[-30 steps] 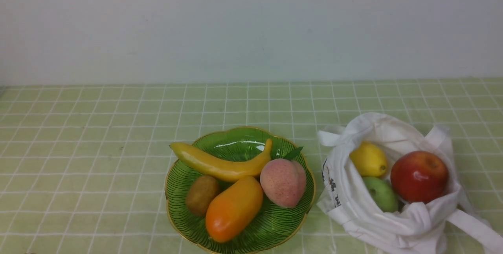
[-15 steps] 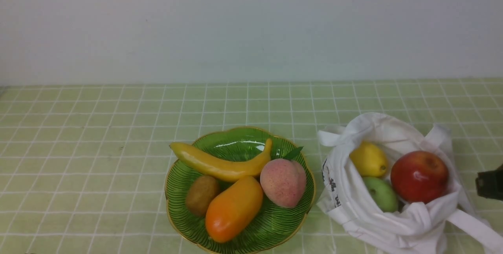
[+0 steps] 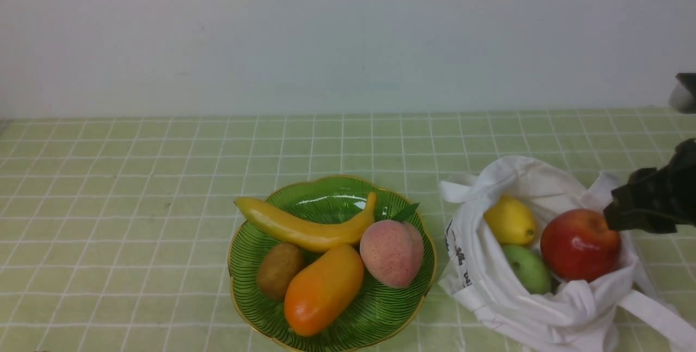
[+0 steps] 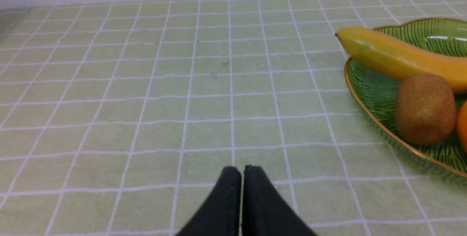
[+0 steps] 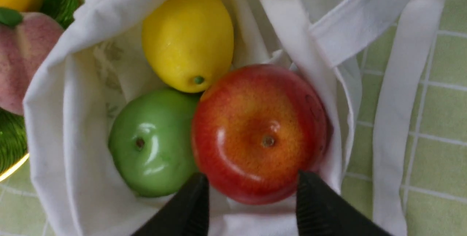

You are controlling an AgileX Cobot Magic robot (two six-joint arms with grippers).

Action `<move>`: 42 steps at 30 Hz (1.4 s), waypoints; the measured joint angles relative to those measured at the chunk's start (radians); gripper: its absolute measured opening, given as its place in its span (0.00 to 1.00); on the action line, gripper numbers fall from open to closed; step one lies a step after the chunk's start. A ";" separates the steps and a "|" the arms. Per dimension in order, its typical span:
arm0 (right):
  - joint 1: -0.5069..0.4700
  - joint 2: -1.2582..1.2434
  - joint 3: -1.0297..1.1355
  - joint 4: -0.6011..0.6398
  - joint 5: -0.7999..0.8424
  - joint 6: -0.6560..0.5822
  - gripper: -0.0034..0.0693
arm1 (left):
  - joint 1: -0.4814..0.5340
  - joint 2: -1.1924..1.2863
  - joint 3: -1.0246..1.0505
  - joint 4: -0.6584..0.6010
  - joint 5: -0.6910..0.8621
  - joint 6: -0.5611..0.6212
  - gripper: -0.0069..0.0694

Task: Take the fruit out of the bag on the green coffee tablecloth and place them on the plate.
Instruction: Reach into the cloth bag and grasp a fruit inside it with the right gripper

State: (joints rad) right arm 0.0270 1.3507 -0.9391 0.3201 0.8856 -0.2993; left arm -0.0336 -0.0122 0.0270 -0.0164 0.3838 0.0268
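1. The apple (image 3: 579, 246), glossy red with an orange blush, sat dimple-up inside the bag at the right of the front view, pressed against the other two fruits.
2. The lemon (image 3: 510, 221), plain yellow, lay at the upper left of the bag's mouth.
3. The green fruit (image 3: 526, 269), smaller, round and shiny, lay just below the lemon.
4. The bag (image 3: 544, 314), soft white cloth, slumped open at lower right, with black print on its left side and its straps splayed.
5. The plate (image 3: 380, 314), ribbed green with a gold rim, stood at lower centre, just beside the bag.
6. The tablecloth (image 3: 136, 178), pale green with thin white grid lines, lay flat beneath everything.
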 joint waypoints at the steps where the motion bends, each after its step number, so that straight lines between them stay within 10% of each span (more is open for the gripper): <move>1: 0.000 0.019 0.000 0.003 -0.024 0.000 0.58 | 0.000 0.000 0.000 0.000 0.000 0.000 0.08; 9: 0.000 0.132 -0.001 0.039 -0.089 0.001 0.98 | 0.000 0.000 0.000 0.000 0.000 0.000 0.08; 42: 0.000 0.262 -0.008 0.083 -0.119 -0.068 0.97 | 0.000 0.000 0.000 0.000 0.000 0.000 0.08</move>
State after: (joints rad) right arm 0.0270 1.6124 -0.9473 0.4034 0.7662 -0.3673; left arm -0.0336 -0.0122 0.0270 -0.0164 0.3838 0.0268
